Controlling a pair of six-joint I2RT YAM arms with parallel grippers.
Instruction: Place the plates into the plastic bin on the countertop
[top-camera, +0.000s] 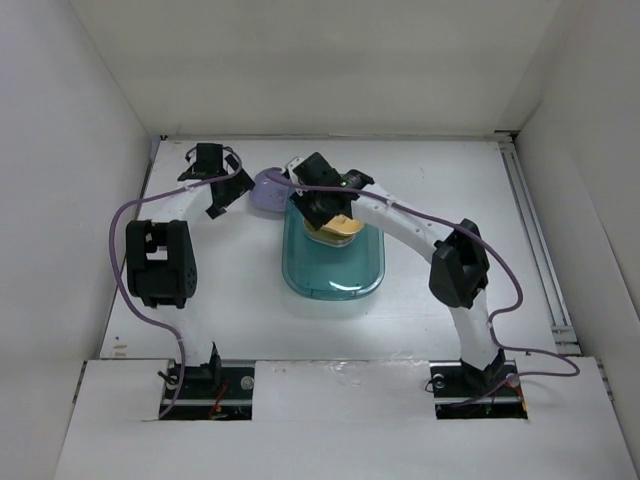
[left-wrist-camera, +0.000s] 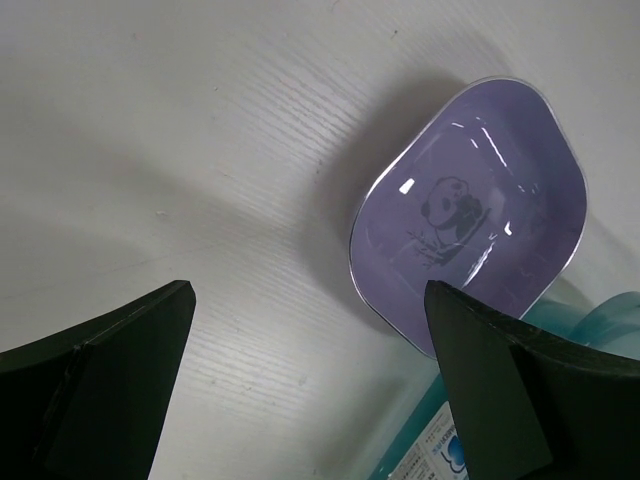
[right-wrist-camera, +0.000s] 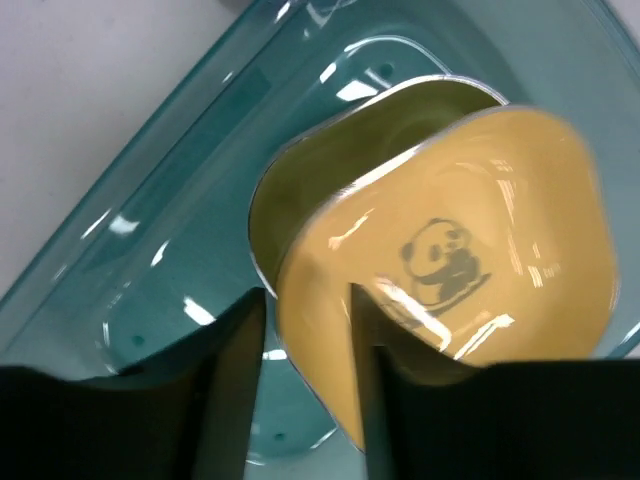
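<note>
Plates: yellow-orange plate (right-wrist-camera: 470, 290) just let go by right pincer (right-wrist-camera: 308, 305) in plastic bin (top-camera: 300, 272); purple plate (left-wrist-camera: 470, 215) out on table (top-camera: 450, 190)

Plastic bin sits mid-table, long axis running near to far. Right arm stretches across from the bin's right side, wrist above the bin's far end.

Right pincer fingers (right-wrist-camera: 230, 400) are opening around the yellow-orange plate's edge, one finger over the inner face, the other outside the rim. Plate is tilted, with its panda print (right-wrist-camera: 445, 262) facing the wrist camera. In the top view the whole plate falls inside the bin's outline.

Green plate (right-wrist-camera: 300, 190) is directly under it, inside the bin's far end. Cannot tell whether the two plates touch, or whether the green one lies flat on the bin floor.

Purple plate lies face up on the table at the bin's far-left corner, with a panda print in its centre too. In the left wrist view its edge overlaps the bin rim; touching or just over it, cannot tell. A printed label (left-wrist-camera: 440, 455) shows on the bin at that corner.

Left pincer (left-wrist-camera: 308, 292) hovers over the table left of the bin's far end, just beside the purple plate. Jaws are wide apart, with mostly table surface showing between them.

A small white object beyond the bin's far end, near the right wrist, is part of the right arm.
</note>
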